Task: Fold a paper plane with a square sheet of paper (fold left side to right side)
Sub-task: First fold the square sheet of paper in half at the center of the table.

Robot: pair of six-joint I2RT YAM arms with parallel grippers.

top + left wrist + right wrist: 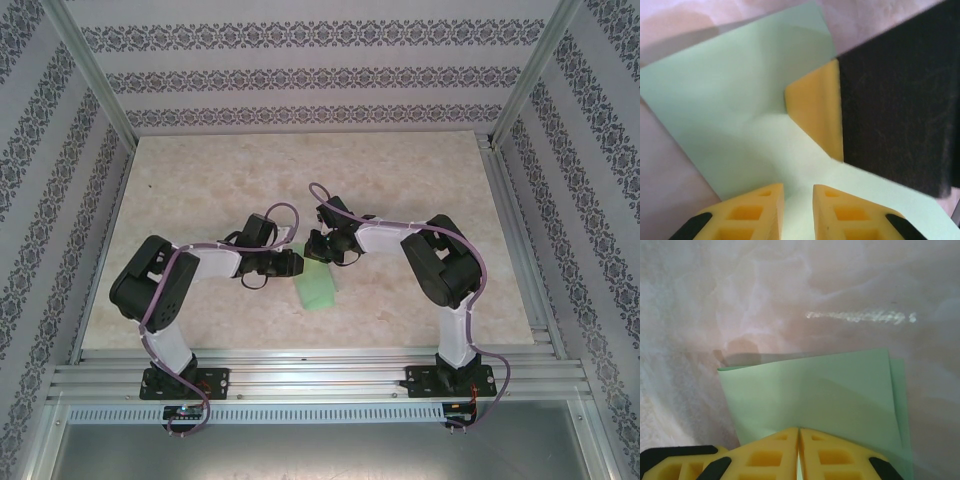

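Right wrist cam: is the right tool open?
No, the right tool has its two yellow fingers pressed together, with the near edge of the green sheet of paper running in under them.

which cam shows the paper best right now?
Right wrist: the paper is mostly in frame, its far and side edges clear, with the folded layers offset along one side. Left wrist shows it closer but cropped and partly blocked. Top shows it as a small green patch.
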